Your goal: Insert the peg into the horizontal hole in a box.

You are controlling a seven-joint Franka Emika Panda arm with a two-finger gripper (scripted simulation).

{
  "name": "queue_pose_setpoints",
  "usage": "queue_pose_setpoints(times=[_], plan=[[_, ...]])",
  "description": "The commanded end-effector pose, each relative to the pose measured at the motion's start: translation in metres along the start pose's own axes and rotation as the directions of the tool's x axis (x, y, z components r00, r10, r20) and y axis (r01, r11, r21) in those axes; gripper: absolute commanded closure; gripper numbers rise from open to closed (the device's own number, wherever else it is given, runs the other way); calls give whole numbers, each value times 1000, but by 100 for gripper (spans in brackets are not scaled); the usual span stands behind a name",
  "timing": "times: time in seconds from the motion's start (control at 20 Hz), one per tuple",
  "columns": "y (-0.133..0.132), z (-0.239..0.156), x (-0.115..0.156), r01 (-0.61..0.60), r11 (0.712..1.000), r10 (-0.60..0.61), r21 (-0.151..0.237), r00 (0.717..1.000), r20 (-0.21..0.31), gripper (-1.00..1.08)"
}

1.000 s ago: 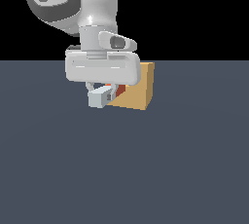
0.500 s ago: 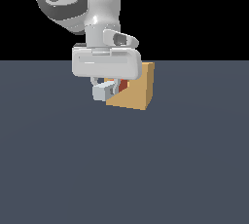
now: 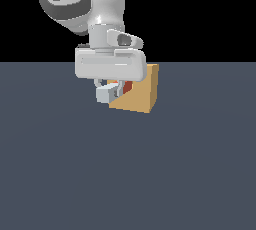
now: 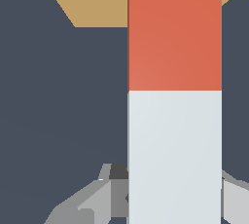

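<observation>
While the peg (image 3: 116,90) sits just above centre in the exterior view, its pale end pokes out toward the frame's left and the orange part runs right up against the tan box (image 3: 142,93). Can't make out the hole itself since the peg covers it. Fingers (image 3: 118,92) are pinching the peg near its white end, hanging under the wide grey hand, all low over the dark bench (image 3: 128,174).

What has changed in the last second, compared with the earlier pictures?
The gripper moved toward the exterior view's right, carrying the peg closer to the box; less orange now shows. It kept its grip on the peg, and the box stayed put.
</observation>
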State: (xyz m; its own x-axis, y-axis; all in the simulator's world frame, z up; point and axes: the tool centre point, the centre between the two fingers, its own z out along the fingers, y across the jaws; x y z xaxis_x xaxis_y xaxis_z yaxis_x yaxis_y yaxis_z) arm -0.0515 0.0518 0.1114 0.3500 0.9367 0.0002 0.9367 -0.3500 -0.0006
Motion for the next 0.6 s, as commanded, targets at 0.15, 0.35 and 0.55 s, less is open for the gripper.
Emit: queue_pose_setpoints(times=[0.15,0.35,0.55], plan=[[0,0,4,0,1000,0,0,1000,0,108],[-1,0,21,0,1000,0,0,1000,0,108],[-1,-1,49,0,1000,0,-1,1000,-1,108]])
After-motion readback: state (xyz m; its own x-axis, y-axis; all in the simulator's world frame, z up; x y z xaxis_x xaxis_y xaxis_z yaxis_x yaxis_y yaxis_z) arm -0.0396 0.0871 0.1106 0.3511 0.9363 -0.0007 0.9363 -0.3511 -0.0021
